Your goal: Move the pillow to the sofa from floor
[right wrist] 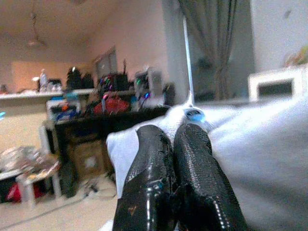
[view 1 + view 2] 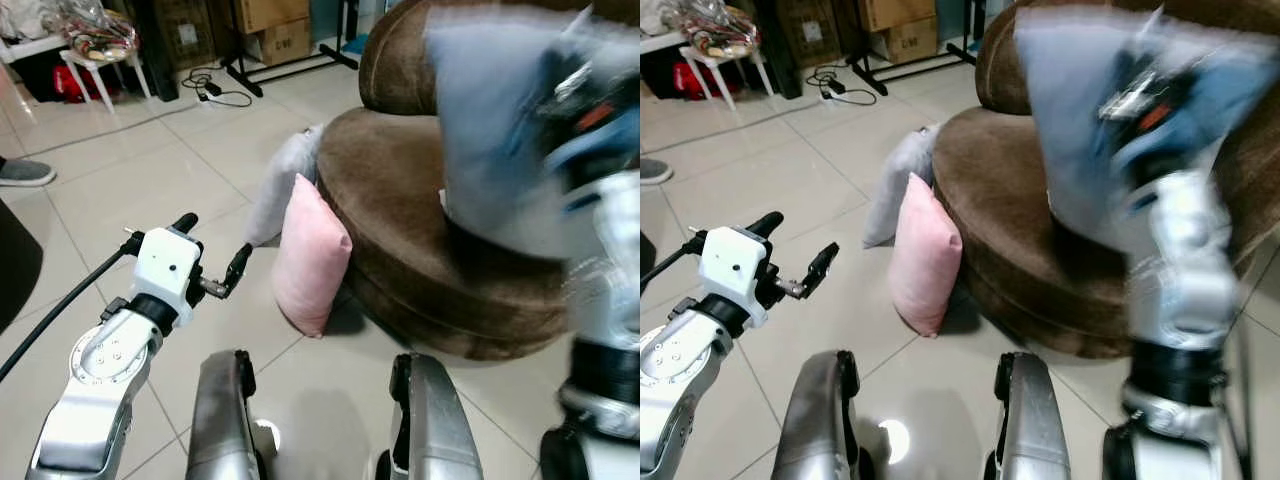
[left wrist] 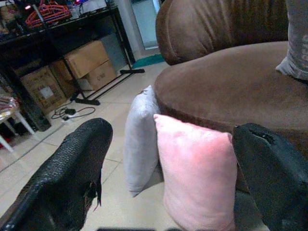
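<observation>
A blue-grey pillow (image 2: 490,130) hangs, blurred, over the seat of the round brown sofa (image 2: 440,250). My right gripper (image 1: 173,132) is shut on its fabric, and the raised right arm is blurred. A pink pillow (image 2: 310,255) stands on the floor, leaning against the sofa's front. A pale grey pillow (image 2: 280,185) leans just behind it. My left gripper (image 2: 212,243) is open, held low to the left of the pink pillow (image 3: 197,173) and pointing at it, a short way off.
My two knees (image 2: 225,410) show at the bottom. A shoe (image 2: 25,172) sits at the far left. A white stool (image 2: 100,65), floor cables (image 2: 215,90), a stand and cardboard boxes (image 2: 275,35) line the back. Tiled floor lies open at left.
</observation>
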`<state>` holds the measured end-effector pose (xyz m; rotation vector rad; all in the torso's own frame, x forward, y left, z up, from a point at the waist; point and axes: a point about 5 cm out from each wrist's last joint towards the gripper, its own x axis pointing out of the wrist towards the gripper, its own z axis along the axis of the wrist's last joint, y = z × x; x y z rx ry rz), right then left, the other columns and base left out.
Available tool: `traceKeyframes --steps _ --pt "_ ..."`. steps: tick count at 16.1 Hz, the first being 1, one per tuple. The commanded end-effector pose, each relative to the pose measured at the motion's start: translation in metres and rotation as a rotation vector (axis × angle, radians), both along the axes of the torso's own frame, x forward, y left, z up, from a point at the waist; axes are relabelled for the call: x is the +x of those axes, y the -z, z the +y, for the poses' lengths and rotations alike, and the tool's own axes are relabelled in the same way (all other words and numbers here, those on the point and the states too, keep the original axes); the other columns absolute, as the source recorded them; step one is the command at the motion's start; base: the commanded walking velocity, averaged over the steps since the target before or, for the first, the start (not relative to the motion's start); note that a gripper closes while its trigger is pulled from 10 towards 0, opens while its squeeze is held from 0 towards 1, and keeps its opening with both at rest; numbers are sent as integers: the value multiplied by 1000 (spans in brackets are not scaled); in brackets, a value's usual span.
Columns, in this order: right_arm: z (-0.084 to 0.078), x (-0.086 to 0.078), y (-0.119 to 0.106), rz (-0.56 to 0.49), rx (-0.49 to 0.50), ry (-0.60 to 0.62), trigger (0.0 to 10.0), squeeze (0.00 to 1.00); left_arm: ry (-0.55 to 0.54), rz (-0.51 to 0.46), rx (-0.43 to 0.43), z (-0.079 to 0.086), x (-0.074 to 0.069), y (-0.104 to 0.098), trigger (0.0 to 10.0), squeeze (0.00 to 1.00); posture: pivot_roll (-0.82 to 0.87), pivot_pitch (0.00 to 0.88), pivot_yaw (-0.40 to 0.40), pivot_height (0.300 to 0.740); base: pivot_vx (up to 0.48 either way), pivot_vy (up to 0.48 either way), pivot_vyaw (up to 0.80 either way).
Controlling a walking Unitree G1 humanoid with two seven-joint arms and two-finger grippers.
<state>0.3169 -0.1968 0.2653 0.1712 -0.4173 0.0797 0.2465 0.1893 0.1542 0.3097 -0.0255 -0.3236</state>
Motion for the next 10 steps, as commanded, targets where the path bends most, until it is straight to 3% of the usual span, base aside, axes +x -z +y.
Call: traceKeyframes --steps 1,2,3,4,7,10 --pt "18 0 0 1 -8 -49 0 0 -7 -25 5 -2 3 -4 10000 0 -5 0 22 492 0 0 0" --pt "31 2 15 74 -18 -73 8471 0 3 -25 6 -5 6 -4 10000 0 -11 0 28 492 0 0 0" --pt "45 8 39 187 -72 -81 10000 0 10 -25 7 -8 10 -3 10000 0 -15 0 31 492 0 0 0" --pt "66 5 64 260 -116 -156 10000 0 -8 -41 4 -7 15 -5 10000 0 -22 0 9 492 0 0 0" --pt "71 1 87 355 -67 -134 10000 0 -91 -45 19 -4 21 -3 10000 0 4 0 -17 512 0 0 0" --pt "67 -5 97 416 -48 -99 10000 0 -121 -16 6 -7 16 8 10000 0 -3 0 -28 542 0 0 0"
